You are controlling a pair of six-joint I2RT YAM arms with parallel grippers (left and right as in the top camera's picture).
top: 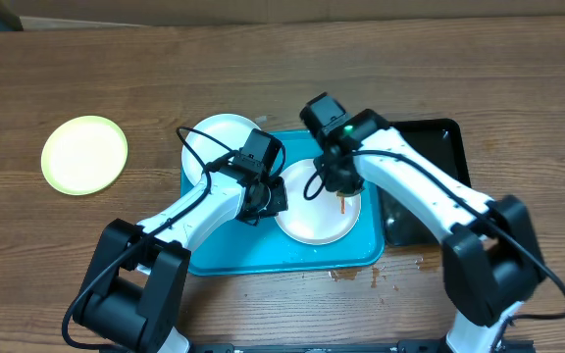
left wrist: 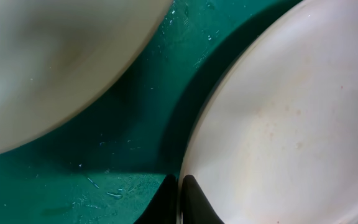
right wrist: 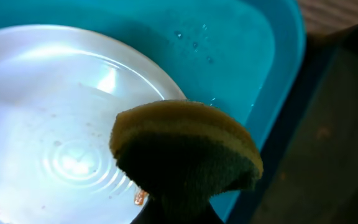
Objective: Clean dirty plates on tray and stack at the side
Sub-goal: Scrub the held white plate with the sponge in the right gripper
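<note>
Two white plates lie on the turquoise tray point(top: 224, 253). The right plate point(top: 312, 218) carries a reddish smear point(top: 344, 205). My left gripper point(top: 271, 200) is shut on this plate's left rim, and in the left wrist view its dark fingers point(left wrist: 194, 202) pinch the plate point(left wrist: 278, 124) edge. My right gripper point(top: 341, 182) is shut on a yellow-green sponge point(right wrist: 185, 149), which sits over the plate point(right wrist: 61, 124) near the smear point(right wrist: 140, 196). The second white plate point(top: 222, 137) point(left wrist: 55, 62) rests at the tray's back left. A green-rimmed plate point(top: 84, 154) sits on the table to the far left.
A black tray point(top: 428, 147) point(right wrist: 334, 124) lies against the turquoise tray's right side. Small reddish-brown spots point(top: 361, 276) mark the wooden table in front of the tray. Water droplets point(left wrist: 114, 194) dot the tray floor.
</note>
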